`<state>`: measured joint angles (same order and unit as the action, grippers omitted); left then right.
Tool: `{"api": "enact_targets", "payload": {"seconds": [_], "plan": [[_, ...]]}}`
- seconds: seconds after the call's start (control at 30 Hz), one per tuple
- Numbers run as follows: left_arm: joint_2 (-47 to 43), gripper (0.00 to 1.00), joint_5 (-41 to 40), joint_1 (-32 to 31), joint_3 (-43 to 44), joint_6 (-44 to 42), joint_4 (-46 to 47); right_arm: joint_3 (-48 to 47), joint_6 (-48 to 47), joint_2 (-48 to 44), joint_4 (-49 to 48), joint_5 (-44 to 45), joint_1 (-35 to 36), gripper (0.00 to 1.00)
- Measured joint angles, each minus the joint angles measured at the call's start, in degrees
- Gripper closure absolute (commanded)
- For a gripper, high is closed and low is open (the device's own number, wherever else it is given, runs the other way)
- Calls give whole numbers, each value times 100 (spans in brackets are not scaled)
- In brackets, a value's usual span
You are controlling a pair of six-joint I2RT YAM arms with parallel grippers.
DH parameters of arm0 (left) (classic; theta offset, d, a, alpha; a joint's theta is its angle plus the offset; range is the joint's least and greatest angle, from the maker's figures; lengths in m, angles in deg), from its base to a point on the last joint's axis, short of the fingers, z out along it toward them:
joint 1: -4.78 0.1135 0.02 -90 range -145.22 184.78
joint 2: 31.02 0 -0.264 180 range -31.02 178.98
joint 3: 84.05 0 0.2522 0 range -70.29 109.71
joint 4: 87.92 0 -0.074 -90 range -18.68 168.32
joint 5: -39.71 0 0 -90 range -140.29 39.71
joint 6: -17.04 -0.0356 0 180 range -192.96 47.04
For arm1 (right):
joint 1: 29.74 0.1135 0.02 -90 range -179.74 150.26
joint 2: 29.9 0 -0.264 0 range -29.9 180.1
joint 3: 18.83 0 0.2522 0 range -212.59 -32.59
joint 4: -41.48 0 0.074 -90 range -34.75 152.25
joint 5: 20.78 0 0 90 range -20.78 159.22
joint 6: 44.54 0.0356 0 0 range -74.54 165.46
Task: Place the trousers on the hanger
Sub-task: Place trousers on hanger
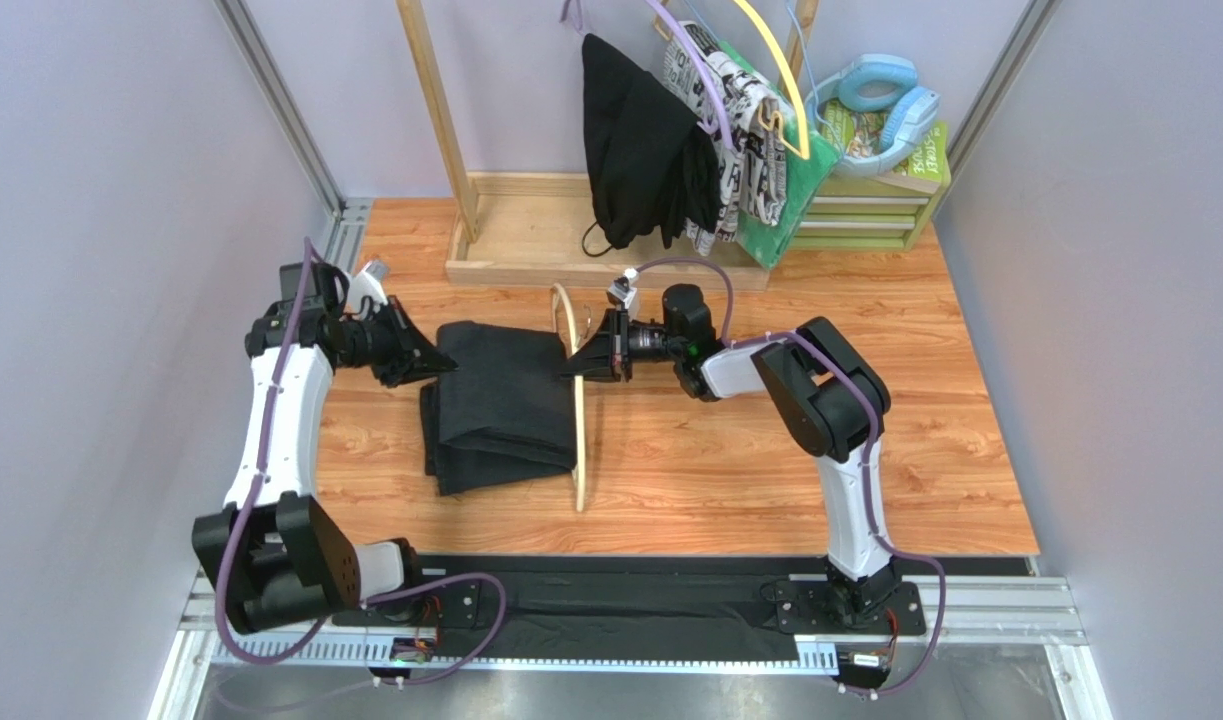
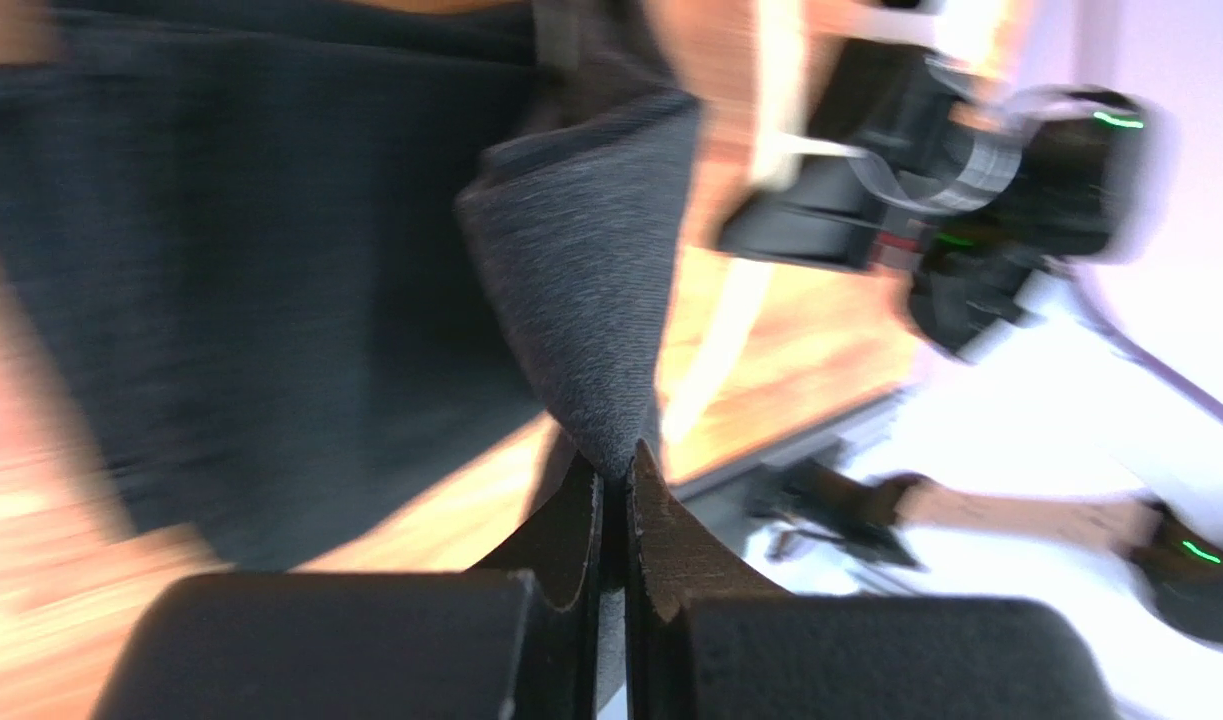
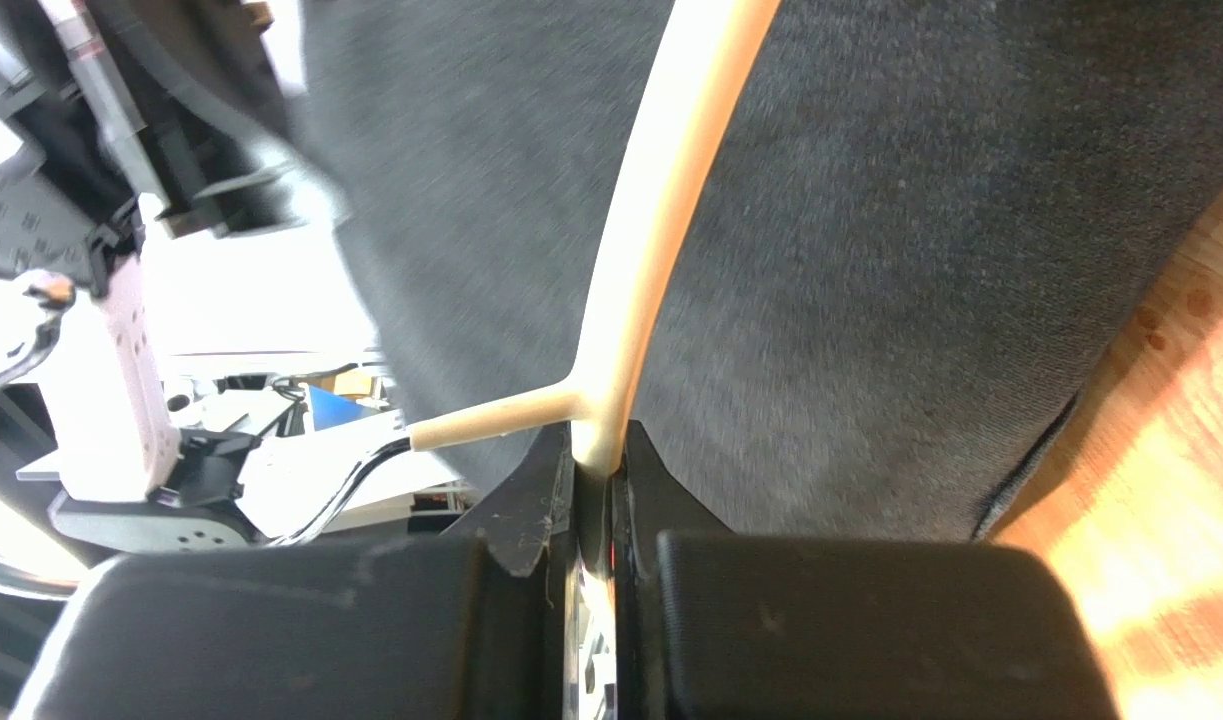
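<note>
Two end effectors work at opposite edges of the trousers (image 1: 497,405), which lie folded in a dark stack on the wooden table (image 1: 722,465). The left end effector (image 1: 429,360) sits at the edge of the trousers nearer the left arm, clenched on the fabric: in its wrist view the fingers (image 2: 572,525) pinch a raised peak of charcoal cloth (image 2: 587,300), and the rest of the garment spreads flat beyond it.

At the opposite edge of the trousers, the right end effector (image 1: 580,360) is clamped on the hanger (image 1: 578,435). Its wrist view shows the cream bar (image 3: 647,225) gripped between the fingertips just where the hook's stem branches off, with the dark cloth (image 3: 903,270) close behind. From overhead the hanger appears edge-on, as a thin pale line running along that edge of the trousers. It seems to stand on its side rather than lie flat, though the angle makes this hard to confirm. The trousers are draped over its bar.

Beyond the trousers, at the far side of the table, stands a wooden rack (image 1: 527,225). On it hang a black garment (image 1: 632,143), a black-and-white patterned cloth (image 1: 745,120) and a yellow hanger (image 1: 775,68)
</note>
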<state>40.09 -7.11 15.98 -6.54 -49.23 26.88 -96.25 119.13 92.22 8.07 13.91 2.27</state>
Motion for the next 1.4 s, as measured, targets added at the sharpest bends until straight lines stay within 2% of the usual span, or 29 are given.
{"api": "enact_targets", "payload": {"seconds": [0.1,0.23,0.43,0.77,1.03,1.07,1.1,1.33,1.37,1.4], "plan": [[452,100,-389,330,-33,-776,-173,35,-90,-11,66,-35,-26,100],[1204,100,-1078,459,-321,-1510,9,116,-254,-85,225,-116,-131,100],[2188,100,-1869,463,-658,-1919,455,203,-455,-173,470,-223,-264,100],[2597,100,-1893,452,-625,-1939,584,260,-396,-282,557,-258,-374,100],[2695,100,-1495,446,-627,-1915,590,629,-133,-1117,907,-212,-588,100],[2723,96,-1401,444,-627,-1912,581,667,-103,-1279,929,-214,-588,100],[2750,88,-1294,442,-627,-1908,566,686,-81,-1405,962,-221,-588,100],[2769,71,-588,452,-625,-1954,476,715,26,-2334,1340,-232,-595,100],[2769,63,-511,466,-625,-1971,455,691,-33,-2463,1502,-234,-595,100],[2769,61,-428,481,-623,-1978,437,595,-146,-2592,1832,-232,-586,100]]}}
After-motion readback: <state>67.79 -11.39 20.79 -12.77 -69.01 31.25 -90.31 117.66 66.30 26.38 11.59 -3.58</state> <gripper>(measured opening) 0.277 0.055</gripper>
